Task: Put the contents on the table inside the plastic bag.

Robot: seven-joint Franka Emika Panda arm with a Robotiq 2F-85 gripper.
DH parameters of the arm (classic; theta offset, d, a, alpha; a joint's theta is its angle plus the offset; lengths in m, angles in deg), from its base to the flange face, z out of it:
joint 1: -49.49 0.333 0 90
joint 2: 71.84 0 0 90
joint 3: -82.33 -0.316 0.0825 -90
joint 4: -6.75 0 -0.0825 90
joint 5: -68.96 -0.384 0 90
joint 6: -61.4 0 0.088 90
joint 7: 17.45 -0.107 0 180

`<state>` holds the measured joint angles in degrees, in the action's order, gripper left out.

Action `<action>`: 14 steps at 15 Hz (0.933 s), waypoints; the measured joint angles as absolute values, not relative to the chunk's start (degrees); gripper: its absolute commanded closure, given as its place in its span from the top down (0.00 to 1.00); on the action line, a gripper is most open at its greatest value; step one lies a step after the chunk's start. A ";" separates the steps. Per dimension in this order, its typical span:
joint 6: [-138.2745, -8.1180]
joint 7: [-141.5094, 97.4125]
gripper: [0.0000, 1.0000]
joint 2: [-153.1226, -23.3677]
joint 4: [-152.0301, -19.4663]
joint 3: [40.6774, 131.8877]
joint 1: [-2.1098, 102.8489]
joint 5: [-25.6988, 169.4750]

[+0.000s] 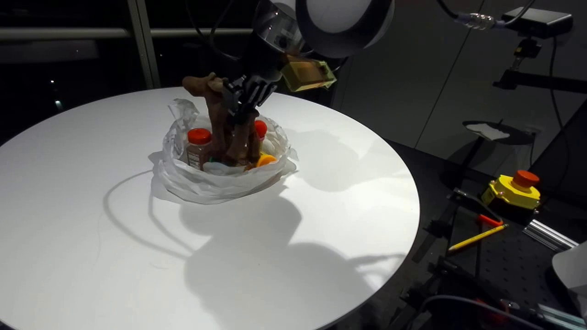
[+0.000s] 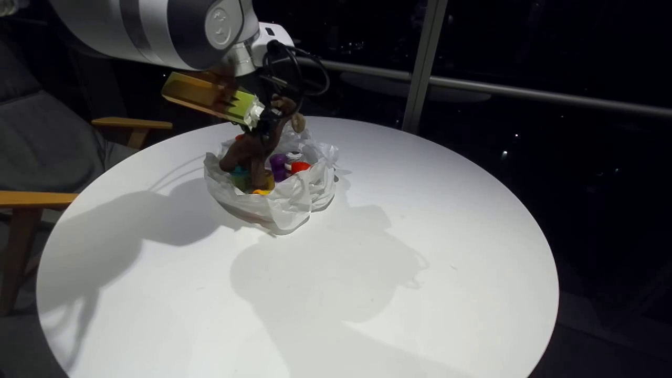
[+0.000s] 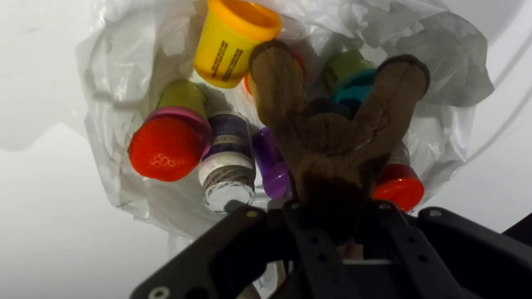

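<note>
The hand (image 3: 340, 206) pinches the brown toy (image 3: 332, 137) by its body, with its legs down in the plastic bag (image 1: 202, 183) and its top poking up above the rim. I'd lower it gently, let go slowly, then lift straight up so nothing snags. The toy looks soft and stuffed, the bag thin and crinkly, the yellow pot (image 3: 218, 56) smooth and round.

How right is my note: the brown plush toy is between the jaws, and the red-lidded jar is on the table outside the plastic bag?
The jar's place is wrong: an exterior view shows the red-lidded jar inside the plastic bag. The brown plush toy is between the jaws, as you noted.
</note>
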<state>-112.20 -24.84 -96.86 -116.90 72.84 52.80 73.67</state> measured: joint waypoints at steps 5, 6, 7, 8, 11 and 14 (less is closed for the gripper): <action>-112.29 -22.95 0.93 -97.06 -117.01 73.80 52.96 73.67; -112.34 -22.78 0.99 -96.83 -117.09 73.85 52.96 73.67; -112.41 -22.68 1.00 -96.44 -117.26 73.91 52.97 73.67; -112.57 -22.64 1.00 -95.91 -117.52 74.01 52.99 73.67; -113.20 -22.54 1.00 -93.50 -118.89 74.75 53.30 73.67; -112.50 -23.54 1.00 -90.13 -120.61 76.67 54.95 73.97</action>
